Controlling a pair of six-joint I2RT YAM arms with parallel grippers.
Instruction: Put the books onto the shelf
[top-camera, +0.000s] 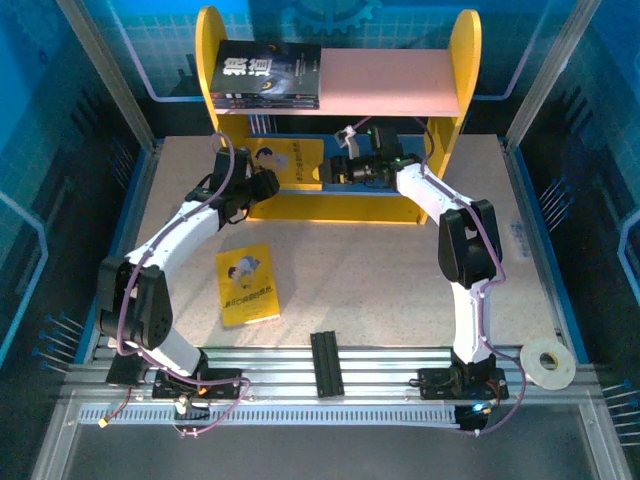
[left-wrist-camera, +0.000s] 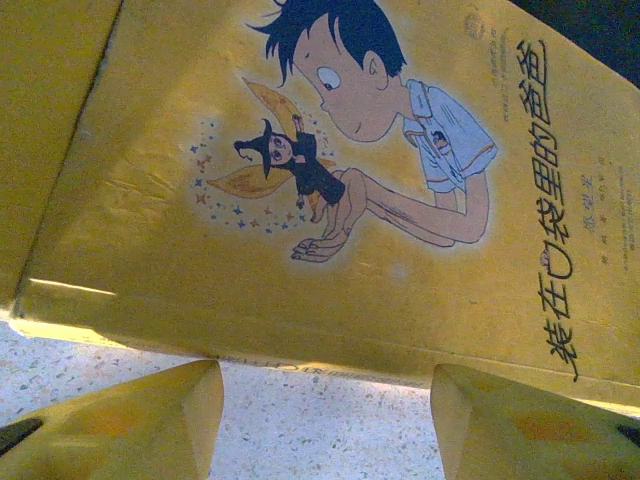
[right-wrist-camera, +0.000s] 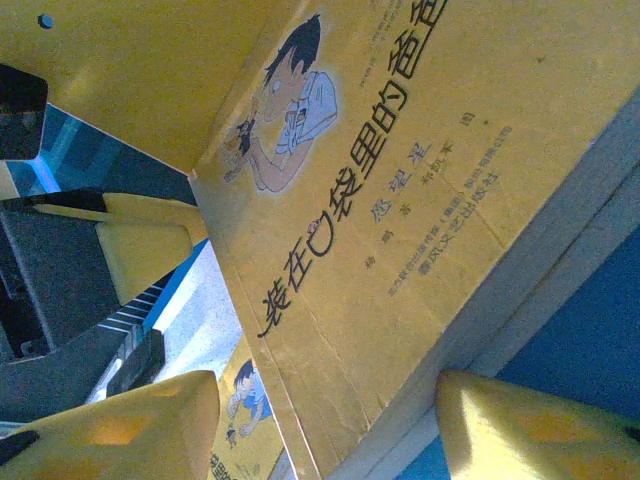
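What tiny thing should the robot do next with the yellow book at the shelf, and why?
Probably the left gripper should nudge the yellow book deeper onto the shelf. The book sits tilted at the lower tier's front, and both the left and the right gripper stand open, not clamping it.

You're working in a robotics lab cell: aluminium frame posts (top-camera: 108, 75), blue grid-printed wall panels (top-camera: 40, 120) (a gear emblem (top-camera: 330, 12) up top), slotted mounting rails (top-camera: 380, 358).
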